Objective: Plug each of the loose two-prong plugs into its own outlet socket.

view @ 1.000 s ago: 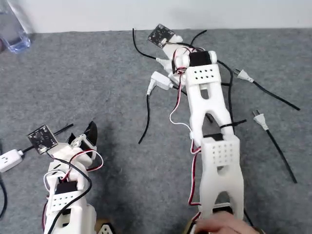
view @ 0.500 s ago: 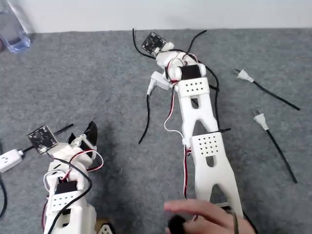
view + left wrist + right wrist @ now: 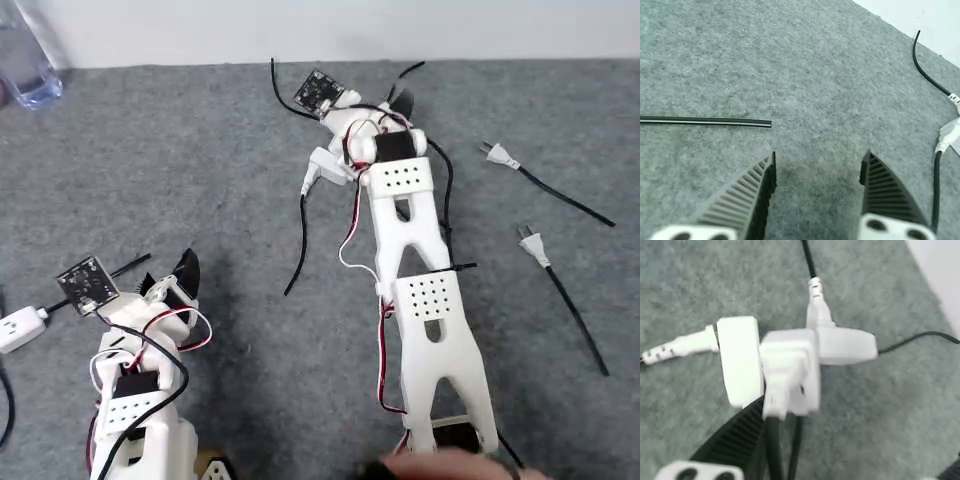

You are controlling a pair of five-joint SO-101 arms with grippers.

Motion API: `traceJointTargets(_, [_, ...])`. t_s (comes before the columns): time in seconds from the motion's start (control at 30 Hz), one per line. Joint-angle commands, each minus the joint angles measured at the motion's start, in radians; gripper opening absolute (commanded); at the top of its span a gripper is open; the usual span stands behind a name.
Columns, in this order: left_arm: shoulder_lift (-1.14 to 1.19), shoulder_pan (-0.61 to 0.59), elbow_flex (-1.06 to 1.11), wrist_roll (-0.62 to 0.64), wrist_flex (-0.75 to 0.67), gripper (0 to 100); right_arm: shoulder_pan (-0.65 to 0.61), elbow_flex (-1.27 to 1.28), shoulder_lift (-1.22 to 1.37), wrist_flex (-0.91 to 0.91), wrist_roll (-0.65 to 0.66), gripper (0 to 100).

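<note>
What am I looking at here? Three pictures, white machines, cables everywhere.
Two small white robot arms stand on a grey mat. One picture looks down from above; the other two come from a camera on each arm's wrist. The left gripper is open over bare mat, near a black cable. The right gripper is open, close to a cluster of white outlet blocks. Off to the side lie the farther plug and the nearer plug, both loose. Nothing is held.
</note>
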Motion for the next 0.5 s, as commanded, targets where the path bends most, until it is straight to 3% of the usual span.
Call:
traceJointTargets(0.0, [-0.011, 0.0, -0.007, -0.011, -0.006, 26, 0.016, -0.068, -0.171, 0.131, 0.009, 50.5])
traceJointTargets(0.2, [-0.011, 0.0, -0.007, -0.011, -0.006, 26, 0.008, -0.066, -0.349, 0.421, 0.011, 50.5])
traceJointTargets(0.47, [-0.011, -0.003, -0.007, -0.012, -0.006, 26, 0.035, 0.14, -0.472, 0.429, -0.087, 50.4])
